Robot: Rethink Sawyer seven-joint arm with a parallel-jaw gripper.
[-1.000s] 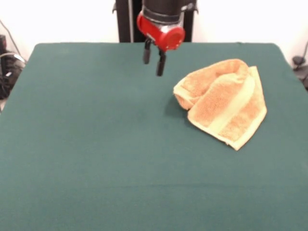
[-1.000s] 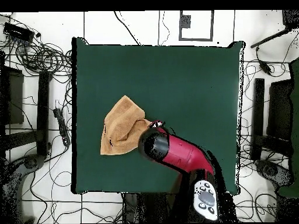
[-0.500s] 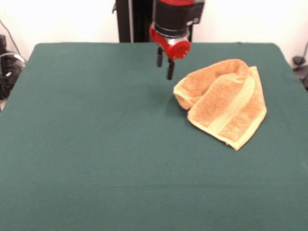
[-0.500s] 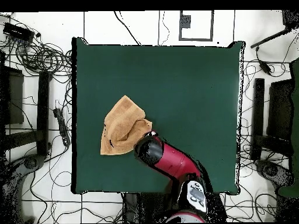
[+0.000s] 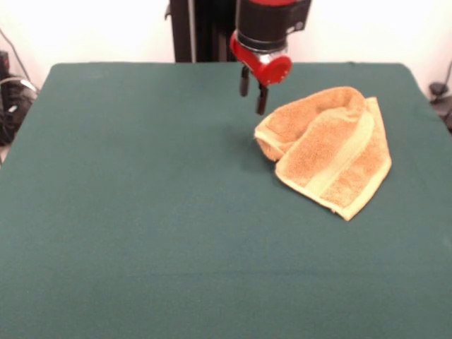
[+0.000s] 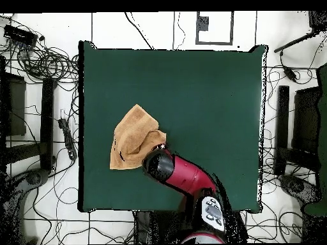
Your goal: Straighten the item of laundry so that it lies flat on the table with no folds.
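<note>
Towel lies crumpled and folded over on the table, pale band showing on top, toward the front view's right. Just beyond the towel's left end, gripper hangs above the cloth, fingers apart, holding nothing. Arm behind it.

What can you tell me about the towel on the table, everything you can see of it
The towel is a small orange-tan terry cloth, folded over on itself into a rumpled, roughly triangular heap, not flat. A paler woven band runs diagonally across its top layer, and another pale strip edges one side. A rolled fold bulges along the edge nearest the gripper. It lies on the dark green table; in the front view it sits right of centre. The gripper hangs just beside that fold, open, not touching it.
</note>
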